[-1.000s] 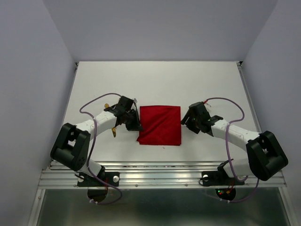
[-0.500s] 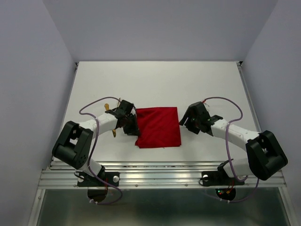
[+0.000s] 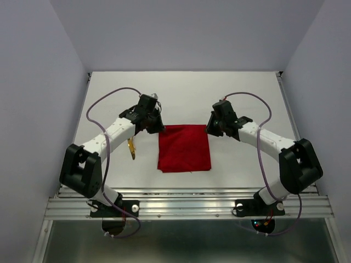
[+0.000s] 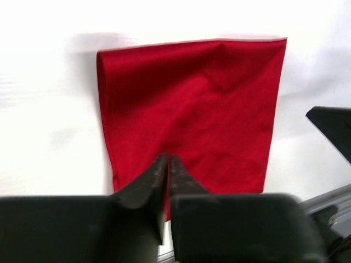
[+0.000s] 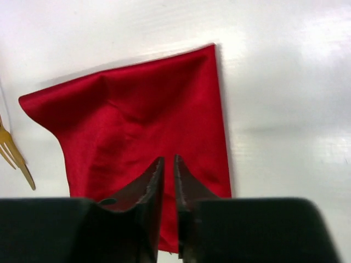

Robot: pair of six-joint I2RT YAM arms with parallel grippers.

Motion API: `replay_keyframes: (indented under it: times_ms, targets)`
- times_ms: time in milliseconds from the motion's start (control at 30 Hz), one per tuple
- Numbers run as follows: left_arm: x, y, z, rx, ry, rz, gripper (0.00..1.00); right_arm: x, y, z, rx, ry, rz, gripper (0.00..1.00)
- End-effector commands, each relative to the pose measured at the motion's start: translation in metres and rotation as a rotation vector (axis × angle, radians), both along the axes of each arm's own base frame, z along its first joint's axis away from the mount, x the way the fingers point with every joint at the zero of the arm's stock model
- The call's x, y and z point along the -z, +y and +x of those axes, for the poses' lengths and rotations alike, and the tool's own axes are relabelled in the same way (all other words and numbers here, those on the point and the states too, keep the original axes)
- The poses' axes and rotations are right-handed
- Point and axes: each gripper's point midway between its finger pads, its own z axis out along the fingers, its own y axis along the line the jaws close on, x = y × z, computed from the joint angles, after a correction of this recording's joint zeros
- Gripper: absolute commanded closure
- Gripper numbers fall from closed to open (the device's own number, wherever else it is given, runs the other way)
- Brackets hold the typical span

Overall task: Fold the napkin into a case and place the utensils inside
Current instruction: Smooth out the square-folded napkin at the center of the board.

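The red napkin (image 3: 184, 148) lies flat and folded into a rectangle in the middle of the table. My left gripper (image 3: 157, 125) hovers at its far left corner, my right gripper (image 3: 210, 127) at its far right corner. In the left wrist view the left gripper (image 4: 168, 159) has its jaws a thin slit apart over the napkin (image 4: 192, 104), holding nothing. The right gripper (image 5: 169, 160) shows a narrow gap over the napkin (image 5: 142, 115), also empty. A gold utensil (image 3: 131, 148) lies left of the cloth. The fork (image 5: 13, 156) shows its tines at the left edge of the right wrist view.
The left arm (image 3: 112, 134) reaches over the utensils' spot. The metal rail (image 3: 186, 205) runs along the near table edge. Grey walls close in the table on the left, right and back.
Both grippers moved from the napkin's sides up to its far corners. The left jaws stayed all but shut; the right jaws narrowed. The napkin now lies squarer.
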Motion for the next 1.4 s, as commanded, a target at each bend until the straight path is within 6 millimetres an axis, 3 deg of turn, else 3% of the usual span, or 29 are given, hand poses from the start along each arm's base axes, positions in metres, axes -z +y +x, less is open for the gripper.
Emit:
replay_keyframes:
  times_ms: [0,33,100,133,367,467,700,800,967,1067,1100,1200,1267,1367]
  targets:
    - [0.005,-0.014,0.032,0.001,-0.019,0.006,0.95,-0.017,0.022,0.028,-0.115,-0.053,-0.035,0.87]
    - [0.007,-0.015,0.038,-0.002,-0.025,0.008,1.0,-0.005,0.024,0.032,-0.121,-0.028,-0.052,0.91]
    - [0.015,-0.018,0.052,-0.013,-0.024,0.016,1.0,-0.005,0.029,0.04,-0.13,-0.031,-0.055,0.96]
    - [0.016,-0.018,0.058,-0.016,-0.028,0.015,1.0,0.004,0.026,0.045,-0.122,-0.01,-0.065,0.98]
    - [0.039,-0.008,0.082,-0.058,-0.016,0.066,1.0,0.025,0.023,0.061,-0.106,0.032,-0.079,0.98]
    - [0.054,0.0,0.085,-0.076,0.0,0.094,1.0,0.032,0.02,0.067,-0.093,0.041,-0.094,0.98]
    - [0.093,0.01,0.077,-0.08,0.068,0.133,1.0,0.071,0.007,0.072,-0.059,0.093,-0.191,0.98]
    - [0.097,0.009,0.078,-0.075,0.075,0.14,1.0,0.069,0.004,0.068,-0.062,0.099,-0.201,0.99]
    - [0.089,0.006,0.079,-0.054,0.065,0.129,1.0,0.019,0.005,0.074,-0.064,-0.006,-0.167,0.99]
    - [0.08,0.013,0.082,-0.076,0.044,0.164,1.0,0.0,0.013,0.07,-0.091,-0.033,-0.113,0.99]
    - [0.065,0.011,0.086,-0.076,0.01,0.154,1.0,-0.003,0.014,0.068,-0.097,-0.036,-0.103,0.99]
    - [0.031,0.008,0.086,-0.074,-0.062,0.125,1.0,-0.007,0.029,0.045,-0.157,-0.043,-0.098,0.99]
    - [0.023,0.01,0.081,-0.075,-0.066,0.12,1.0,0.004,0.026,0.025,-0.172,-0.012,-0.114,0.99]
    - [0.021,0.01,0.068,-0.063,-0.054,0.094,1.0,0.002,0.027,-0.003,-0.194,0.005,-0.084,0.99]
